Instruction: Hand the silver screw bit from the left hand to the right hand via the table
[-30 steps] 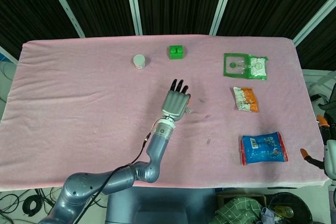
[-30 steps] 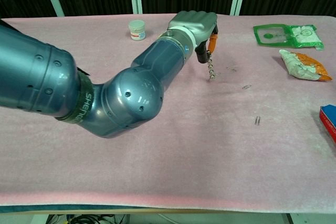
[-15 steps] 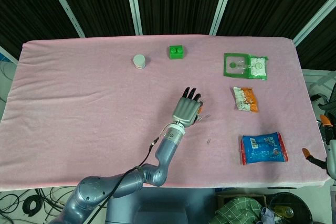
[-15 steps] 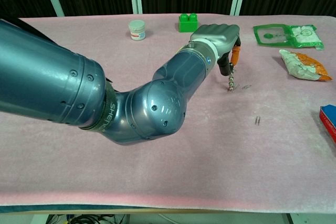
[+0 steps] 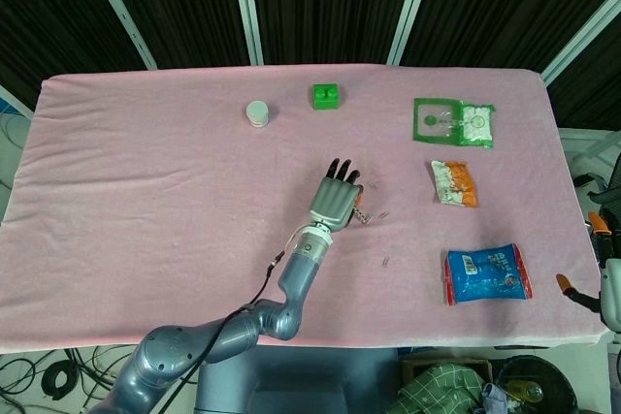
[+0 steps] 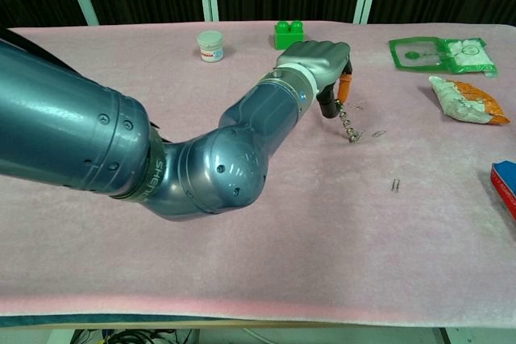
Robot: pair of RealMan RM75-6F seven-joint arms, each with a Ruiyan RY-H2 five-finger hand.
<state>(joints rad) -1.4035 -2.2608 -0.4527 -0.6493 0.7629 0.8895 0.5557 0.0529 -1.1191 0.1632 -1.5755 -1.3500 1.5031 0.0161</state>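
Note:
The silver screw bit leans tilted, its lower tip touching the pink table and its top pinched in the fingers of my left hand. From above, the screw bit shows just right of the left hand, near the table's middle. My right hand is only partly seen at the far right edge, off the table, with its orange fingertips spread and nothing in them.
A white jar and a green block stand at the back. On the right lie a green-white packet, an orange snack bag and a blue packet. Small clips lie near the bit.
The left hand first carried the bit rightward, then drew back left a little. The bit now leans over with its tip staying on the table.

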